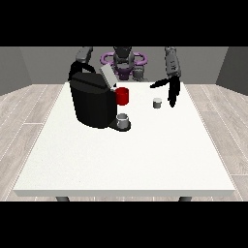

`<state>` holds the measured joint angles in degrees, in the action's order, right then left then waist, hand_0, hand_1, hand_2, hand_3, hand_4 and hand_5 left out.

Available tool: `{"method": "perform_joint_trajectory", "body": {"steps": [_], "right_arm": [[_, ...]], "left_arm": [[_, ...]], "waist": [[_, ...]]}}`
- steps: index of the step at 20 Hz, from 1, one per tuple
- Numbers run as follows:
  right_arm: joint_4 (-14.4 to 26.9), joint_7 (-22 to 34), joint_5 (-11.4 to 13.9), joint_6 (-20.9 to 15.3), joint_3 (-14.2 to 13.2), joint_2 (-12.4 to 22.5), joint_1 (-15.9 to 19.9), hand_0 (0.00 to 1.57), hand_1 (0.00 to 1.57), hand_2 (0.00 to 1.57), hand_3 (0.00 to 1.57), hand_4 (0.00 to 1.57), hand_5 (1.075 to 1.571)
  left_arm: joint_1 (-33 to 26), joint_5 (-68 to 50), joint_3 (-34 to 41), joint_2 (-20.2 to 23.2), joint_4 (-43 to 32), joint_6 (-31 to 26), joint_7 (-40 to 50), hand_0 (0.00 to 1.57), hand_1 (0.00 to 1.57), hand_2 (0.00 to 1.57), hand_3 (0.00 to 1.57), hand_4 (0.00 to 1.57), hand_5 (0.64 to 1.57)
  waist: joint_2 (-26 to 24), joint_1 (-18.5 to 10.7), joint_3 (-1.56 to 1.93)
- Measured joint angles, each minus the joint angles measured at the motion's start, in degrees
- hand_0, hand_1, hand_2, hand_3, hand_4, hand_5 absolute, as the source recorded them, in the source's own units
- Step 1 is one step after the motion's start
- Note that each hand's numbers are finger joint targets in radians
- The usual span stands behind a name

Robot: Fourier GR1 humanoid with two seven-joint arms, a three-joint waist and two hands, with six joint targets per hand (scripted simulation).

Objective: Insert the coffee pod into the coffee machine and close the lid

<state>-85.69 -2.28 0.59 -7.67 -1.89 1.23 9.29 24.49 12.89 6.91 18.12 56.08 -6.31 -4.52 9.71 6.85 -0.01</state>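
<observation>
A black coffee machine point(92, 102) stands on the left half of the white table point(126, 155), its grey lid point(107, 76) raised and tilted back. A small grey cup point(123, 120) sits on the machine's base at its front. A small grey coffee pod point(157, 102) rests on the table to the right of the machine. The hand at the view's right point(172, 92) hangs just right of the pod and above it, fingers pointing down and thumb spread towards the left, holding nothing. The other hand is hidden behind the machine.
The machine's red pod holder is fixed to its right side, above the grey cup. The arm at the view's left point(83, 54) reaches down behind the machine.
</observation>
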Motion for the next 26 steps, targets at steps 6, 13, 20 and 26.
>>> {"method": "perform_joint_trajectory", "body": {"steps": [6,13,20,26], "right_arm": [[3.67,0.94,0.35,-0.38,-1.1,0.92,1.48,0.0,0.0,0.0,0.0,0.41,1.571],[5.61,-0.31,0.57,-1.4,-0.49,0.49,1.63,0.0,0.0,0.0,0.0,0.43,1.571],[6.41,-1.32,0.77,-1.36,0.26,0.24,2.34,0.0,0.0,0.0,0.0,0.53,1.571],[7.35,-0.92,0.29,-1.77,-0.47,0.19,3.4,0.0,0.0,0.0,0.0,0.5,1.571]], "left_arm": [[1.11,4.34,-2.13,-0.76,-4.71,1.62,-1.58,0.65,0.65,0.72,0.35,0.0,1.571],[3.07,8.74,-3.23,0.65,-9.91,2.72,-1.13,0.58,0.58,0.72,0.47,0.0,1.571],[5.3,14.08,-4.64,2.28,-14.51,5.74,-4.0,0.67,0.67,0.81,0.55,0.0,1.571],[6.4,17.45,-4.91,1.04,-16.89,11.02,-6.5,0.84,0.84,0.97,0.74,0.39,1.571]], "waist": [[-1.04,-1.01,0.01],[-1.28,-0.56,-0.01],[0.35,0.59,0.0],[-0.09,0.44,0.0]]}}
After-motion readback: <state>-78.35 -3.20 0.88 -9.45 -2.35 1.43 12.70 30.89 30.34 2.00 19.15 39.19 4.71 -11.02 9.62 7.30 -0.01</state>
